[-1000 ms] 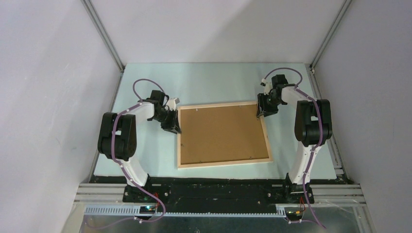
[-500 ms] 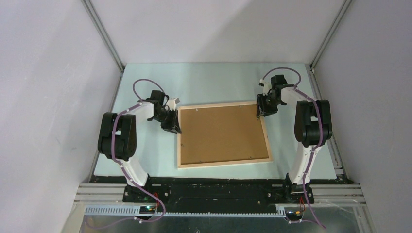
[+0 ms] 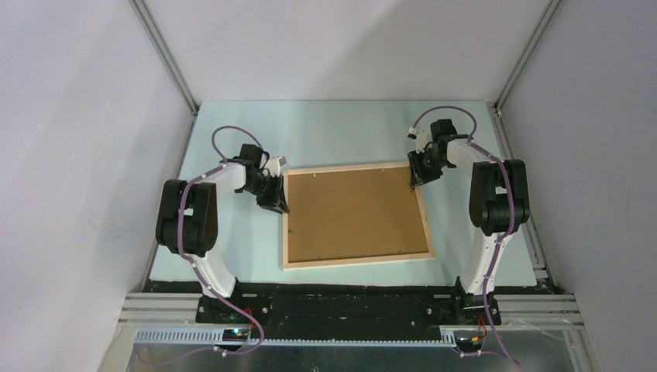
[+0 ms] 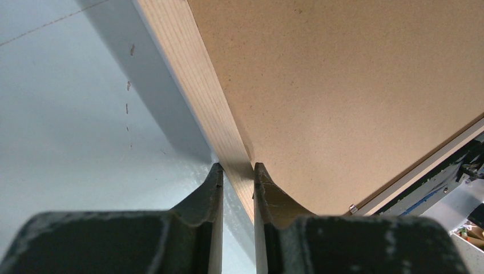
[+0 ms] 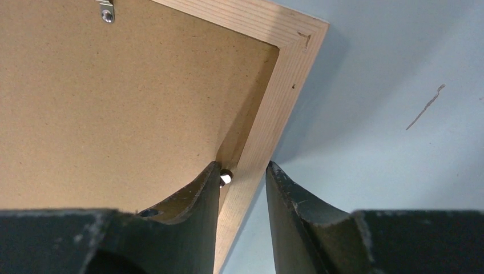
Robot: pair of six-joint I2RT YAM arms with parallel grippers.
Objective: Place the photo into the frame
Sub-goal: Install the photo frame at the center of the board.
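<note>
Pale bare-wood rectangular picture frame lies back-up on the table between my grippers.
My left gripper pinches its left rail, jaws narrow. My right gripper straddles the right rail near the far corner, and I cannot tell whether it is clamped. A brown backing board fills the frame.

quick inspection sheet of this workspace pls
surface: pale table, faint scratch
job's things: frame lies flat, back up, brown board set in it; photo not seen
clutter: nothing seen
grippers: left gripper shut on frame's left rail; right gripper straddles right rail near far corner, grip unclear
cables: purple cables loop along both arms, off the frame
surroundings: white walls, metal posts at corners
</note>
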